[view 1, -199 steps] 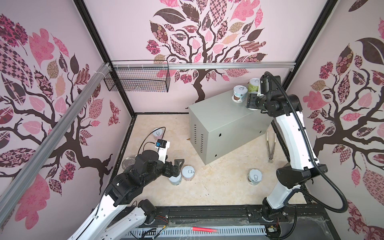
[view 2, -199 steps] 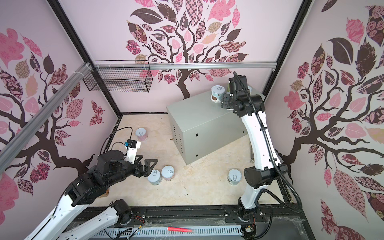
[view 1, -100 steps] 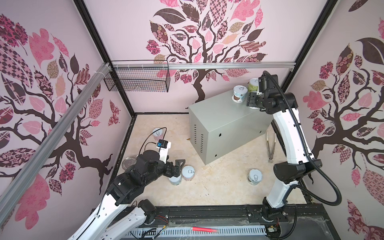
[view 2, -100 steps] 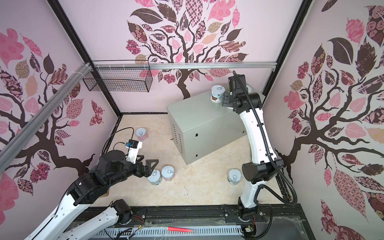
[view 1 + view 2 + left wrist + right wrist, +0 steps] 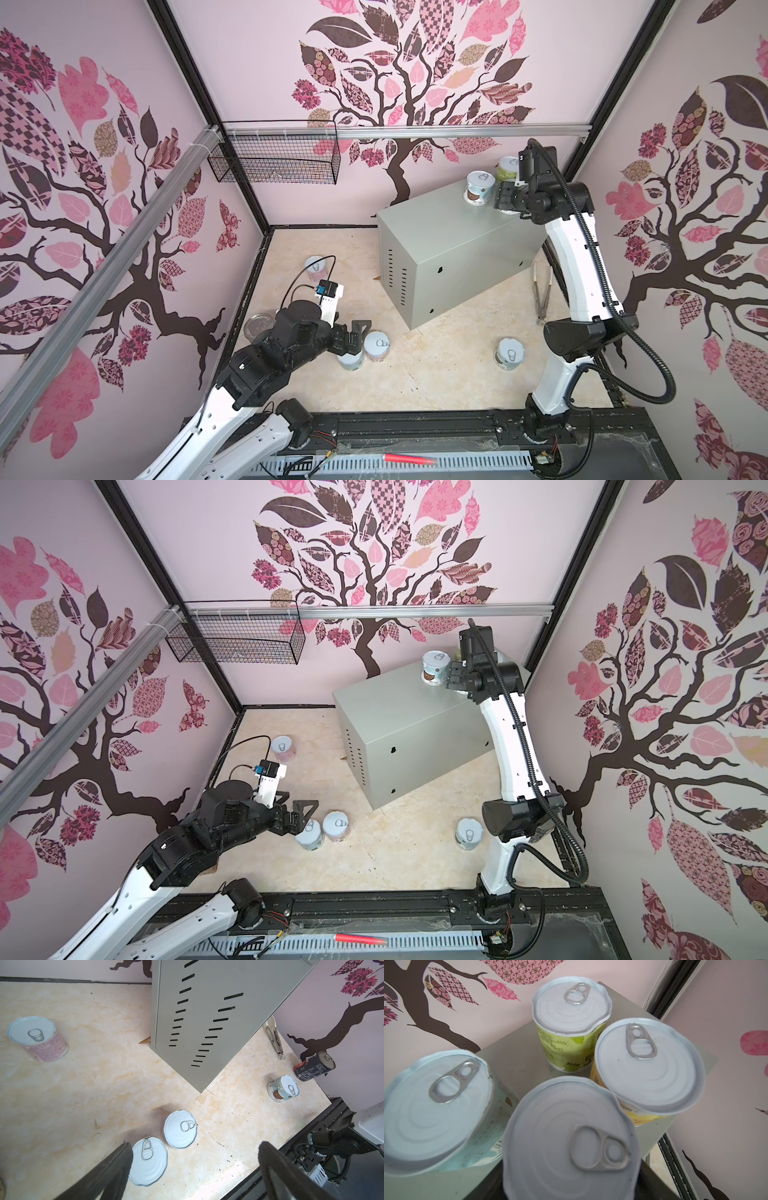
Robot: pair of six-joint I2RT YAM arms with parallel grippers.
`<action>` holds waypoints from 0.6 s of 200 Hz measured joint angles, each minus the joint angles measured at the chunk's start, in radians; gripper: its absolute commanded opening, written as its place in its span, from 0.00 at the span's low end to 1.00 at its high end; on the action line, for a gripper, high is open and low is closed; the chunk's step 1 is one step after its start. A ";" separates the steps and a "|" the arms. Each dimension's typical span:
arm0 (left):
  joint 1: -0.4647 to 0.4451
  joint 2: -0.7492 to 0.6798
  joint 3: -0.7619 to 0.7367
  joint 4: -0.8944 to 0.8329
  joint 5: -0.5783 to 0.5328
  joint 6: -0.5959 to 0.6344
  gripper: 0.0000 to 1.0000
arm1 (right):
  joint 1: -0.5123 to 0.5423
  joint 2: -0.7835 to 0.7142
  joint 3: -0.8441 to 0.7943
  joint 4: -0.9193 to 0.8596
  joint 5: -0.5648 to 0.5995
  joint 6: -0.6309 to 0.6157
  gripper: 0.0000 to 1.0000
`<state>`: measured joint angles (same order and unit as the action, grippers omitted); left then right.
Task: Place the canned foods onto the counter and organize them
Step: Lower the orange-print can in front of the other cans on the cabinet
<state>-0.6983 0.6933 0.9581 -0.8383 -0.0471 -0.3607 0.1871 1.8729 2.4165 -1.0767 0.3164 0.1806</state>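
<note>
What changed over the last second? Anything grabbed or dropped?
The right arm swung its elbow in toward the counter, and the right gripper nudged slightly farther back, fingers apparently staying closed on the near can. Nothing grabbed or released. The left gripper stayed open by the floor cans, barely shifted. Other cans unmoved.

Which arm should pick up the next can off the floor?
Left. The left gripper, open, hovers by two floor cans; the right gripper is up at the counter, gripping a can.

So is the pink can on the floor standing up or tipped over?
Upright: the pink can sits on its base with its ring-pull top facing up, in the left wrist view and both top views.
</note>
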 measured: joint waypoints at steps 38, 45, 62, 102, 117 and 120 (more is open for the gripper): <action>0.000 0.001 0.000 0.000 0.000 0.002 0.98 | -0.005 0.004 0.003 0.002 -0.005 0.001 0.75; 0.000 0.001 0.000 0.000 0.000 0.002 0.98 | -0.006 0.004 0.003 0.002 -0.006 0.002 0.78; 0.000 0.002 0.000 0.000 0.000 0.002 0.98 | -0.007 0.004 0.003 0.006 -0.009 0.001 0.83; 0.000 0.002 -0.009 0.001 0.000 0.003 0.98 | -0.007 0.003 0.019 0.028 -0.027 0.002 0.93; 0.000 0.002 -0.012 0.000 -0.001 0.003 0.98 | -0.007 0.002 0.019 0.029 -0.030 0.002 0.96; 0.000 0.002 -0.012 0.000 -0.001 0.003 0.98 | -0.007 0.001 0.019 0.029 -0.031 0.002 0.96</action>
<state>-0.6979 0.6949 0.9459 -0.8387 -0.0479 -0.3580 0.1799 1.8740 2.4359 -1.0477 0.2855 0.1822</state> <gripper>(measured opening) 0.979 0.946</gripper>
